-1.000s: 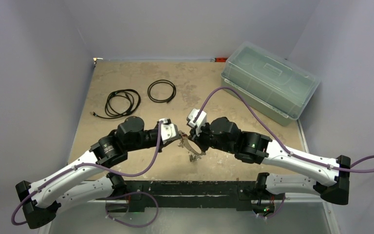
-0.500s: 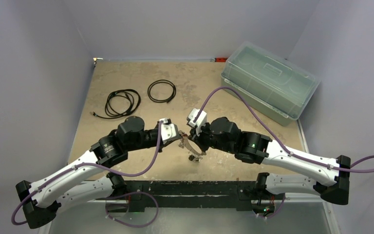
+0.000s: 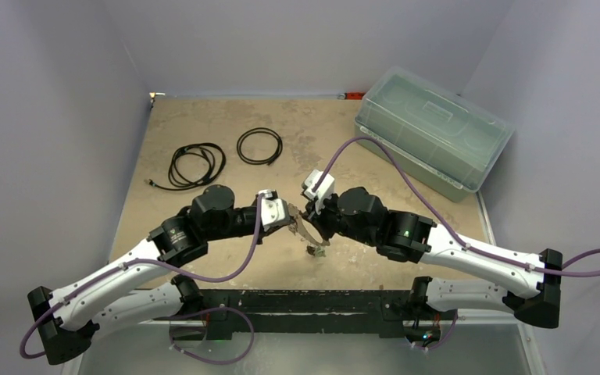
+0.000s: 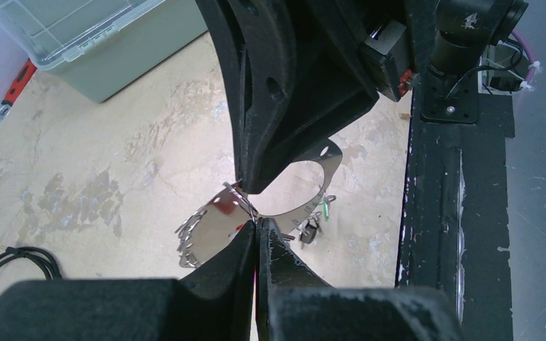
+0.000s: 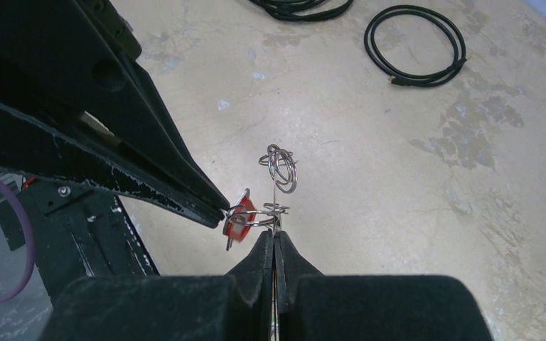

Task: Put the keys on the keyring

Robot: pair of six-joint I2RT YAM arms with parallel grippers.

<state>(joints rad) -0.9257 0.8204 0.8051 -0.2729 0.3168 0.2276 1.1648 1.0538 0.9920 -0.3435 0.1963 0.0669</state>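
Observation:
Both grippers meet above the middle of the table. My right gripper is shut on the keyring, a thin silver band loop that the right wrist view shows edge-on. A green key and a black key hang from the keyring's lower side. From the left, my left gripper is shut on the red key by its small wire ring, pressed against the keyring just beside the right fingertips. Small empty rings stand on the band farther out.
A clear lidded plastic box sits at the back right. Two black cable coils lie at the back left. The black base rail runs along the near edge, nearer than the hanging keys.
My left wrist has edged slightly to the right towards the right gripper. The keyring has tilted a little and its hanging keys have swung slightly right. Both grips are unchanged.

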